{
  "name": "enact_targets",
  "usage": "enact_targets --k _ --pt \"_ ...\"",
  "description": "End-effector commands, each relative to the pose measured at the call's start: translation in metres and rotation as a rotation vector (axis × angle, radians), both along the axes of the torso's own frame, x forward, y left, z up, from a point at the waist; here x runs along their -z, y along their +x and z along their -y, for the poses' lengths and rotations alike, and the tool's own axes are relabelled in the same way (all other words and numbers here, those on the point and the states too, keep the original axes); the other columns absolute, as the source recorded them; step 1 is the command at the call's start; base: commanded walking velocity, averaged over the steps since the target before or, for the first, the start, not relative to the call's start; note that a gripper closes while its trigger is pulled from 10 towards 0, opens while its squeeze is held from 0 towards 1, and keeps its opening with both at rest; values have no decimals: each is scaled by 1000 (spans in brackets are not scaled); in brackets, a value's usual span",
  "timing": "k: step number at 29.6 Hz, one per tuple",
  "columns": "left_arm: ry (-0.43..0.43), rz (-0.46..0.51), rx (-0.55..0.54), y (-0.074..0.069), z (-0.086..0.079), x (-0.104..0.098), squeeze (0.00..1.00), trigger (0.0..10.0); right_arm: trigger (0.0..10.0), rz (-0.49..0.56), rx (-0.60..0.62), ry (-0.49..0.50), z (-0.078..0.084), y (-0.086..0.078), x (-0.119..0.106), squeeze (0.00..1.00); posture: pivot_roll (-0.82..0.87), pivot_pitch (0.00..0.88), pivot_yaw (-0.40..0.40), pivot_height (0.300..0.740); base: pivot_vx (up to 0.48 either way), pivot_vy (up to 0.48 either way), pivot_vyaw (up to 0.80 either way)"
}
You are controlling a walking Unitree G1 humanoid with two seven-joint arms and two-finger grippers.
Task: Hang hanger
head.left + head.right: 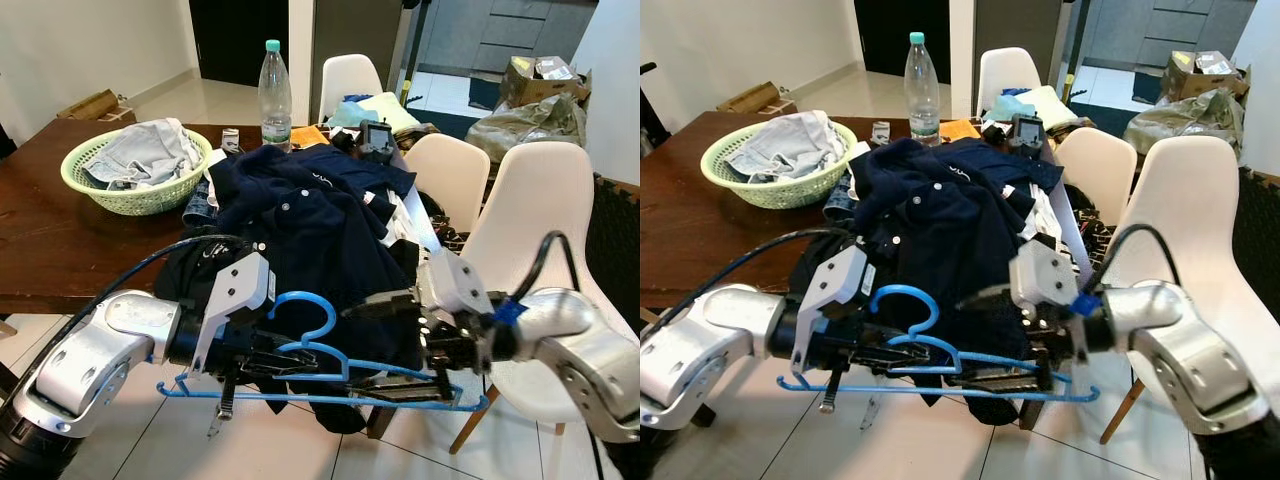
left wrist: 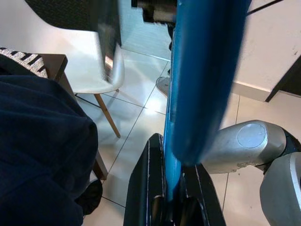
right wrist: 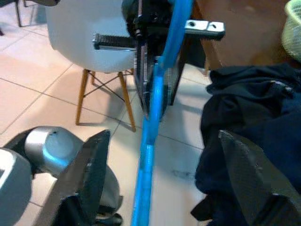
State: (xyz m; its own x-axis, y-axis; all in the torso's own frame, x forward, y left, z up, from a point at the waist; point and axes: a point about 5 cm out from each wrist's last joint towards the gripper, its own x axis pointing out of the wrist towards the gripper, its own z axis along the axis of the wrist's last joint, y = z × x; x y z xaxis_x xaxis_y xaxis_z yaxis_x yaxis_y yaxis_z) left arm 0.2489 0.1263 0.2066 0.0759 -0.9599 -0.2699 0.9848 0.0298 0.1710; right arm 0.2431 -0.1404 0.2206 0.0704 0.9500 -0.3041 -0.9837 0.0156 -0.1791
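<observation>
We see the hanger [image 1: 320, 380] low in the frame centre, lying level between both arms. The left gripper [image 1: 265, 358] is at its left half, clamped on it; the right gripper [image 1: 400, 345], fingers spread, is at its right half. Behind them, mid-frame, a clothes pile [image 1: 300, 220] lies on the table [image 1: 50, 240]. A basket [image 1: 135, 170] stands on the table at upper left, a bottle [image 1: 274, 85] at top centre. Chairs [image 1: 540, 200] stand at the right.

Blurred blue hanger [image 2: 202, 70] — seemingly clamped between left gripper's [image 2: 171, 188] fingers [image 2: 141, 188].
</observation>
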Motion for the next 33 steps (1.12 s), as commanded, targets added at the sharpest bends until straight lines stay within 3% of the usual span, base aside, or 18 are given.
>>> enact_targets --k 1,13,24,25,33 --pt "-8 6 13 0 4 1 0 10000 0 -5 -14 -17 -4 -3 2 0 172 0 9 740 0 0 0" --pt "-9 24 3 2 6 1 0 10000 0 -56 -36 -135 -8 -11 21 0 170 0 7 740 0 0 0" --pt "-15 32 0 3 6 0 0 10000 0 -46 -24 -136 -14 -10 25 0 171 0 6 740 0 0 0" --pt "-28 11 -4 4 6 -1 1000 10000 0 -44 -20 -133 -14 -9 24 0 171 0 6 740 0 0 0" --pt "-35 -18 -24 6 -1 -2 1000 10000 0 -43 11 -136 -11 -5 27 0 171 0 4 740 0 0 0"
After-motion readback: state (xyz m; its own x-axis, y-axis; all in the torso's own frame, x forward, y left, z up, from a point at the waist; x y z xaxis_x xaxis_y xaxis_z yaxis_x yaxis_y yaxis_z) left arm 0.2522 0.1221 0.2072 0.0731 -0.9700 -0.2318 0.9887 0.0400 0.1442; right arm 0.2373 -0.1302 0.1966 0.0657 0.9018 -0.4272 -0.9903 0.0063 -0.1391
